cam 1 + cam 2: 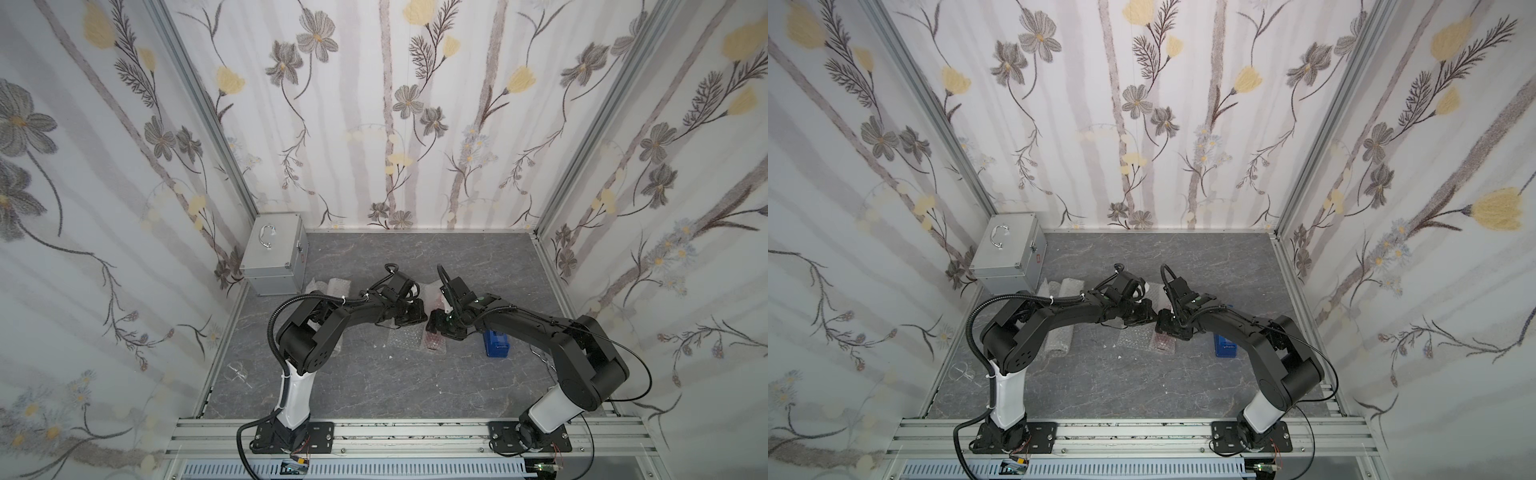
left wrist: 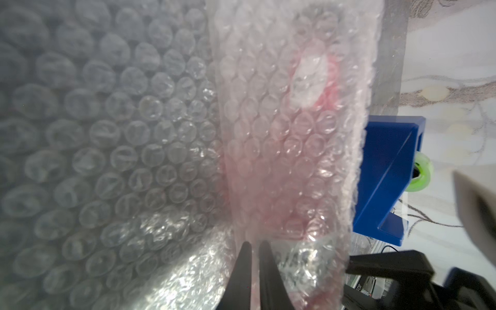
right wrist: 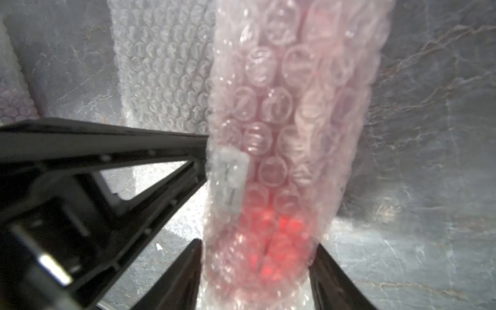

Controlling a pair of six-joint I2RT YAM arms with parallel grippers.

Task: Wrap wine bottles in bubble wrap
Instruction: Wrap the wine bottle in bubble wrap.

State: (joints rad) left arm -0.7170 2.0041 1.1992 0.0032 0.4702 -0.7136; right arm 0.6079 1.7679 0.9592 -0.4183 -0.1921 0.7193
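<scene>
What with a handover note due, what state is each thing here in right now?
Red-pink bottle: rolled in bubble wrap, tape piece on it.
Right gripper: open, straddling the wrapped bottle.
Left gripper: shut, tips against the wrap.
Spare sheet: flat on the table.
Silver case: closed.
Tape dispenser: on the table, green roll loaded.
</scene>
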